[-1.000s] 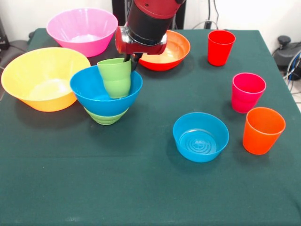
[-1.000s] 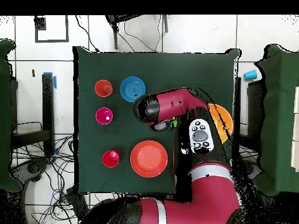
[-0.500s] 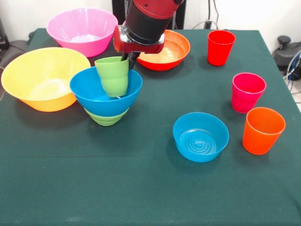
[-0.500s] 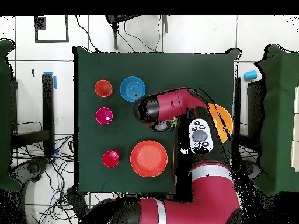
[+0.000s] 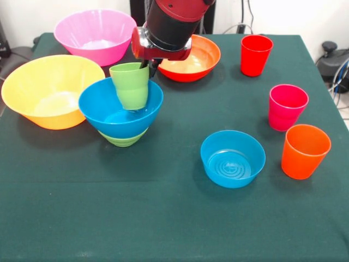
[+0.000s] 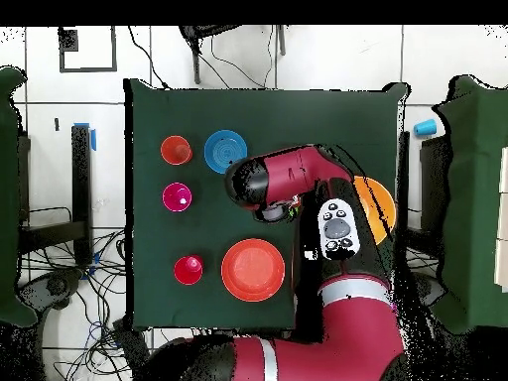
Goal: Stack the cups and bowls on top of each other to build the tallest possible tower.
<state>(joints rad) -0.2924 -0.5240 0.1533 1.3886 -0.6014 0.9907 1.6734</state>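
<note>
Green cup [image 5: 130,85] tilted inside blue bowl [image 5: 117,111]

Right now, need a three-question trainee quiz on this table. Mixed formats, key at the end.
1. True or false: the green cup stands alone on the table.
2. Which bowl sits directly under the wide blue bowl? A) pink B) small green C) yellow
3. Fill in: the cup nearest the small blue bowl is ____.

Key: 1 false, it hangs in the blue bowl at the gripper; 2 B; 3 orange.
</note>
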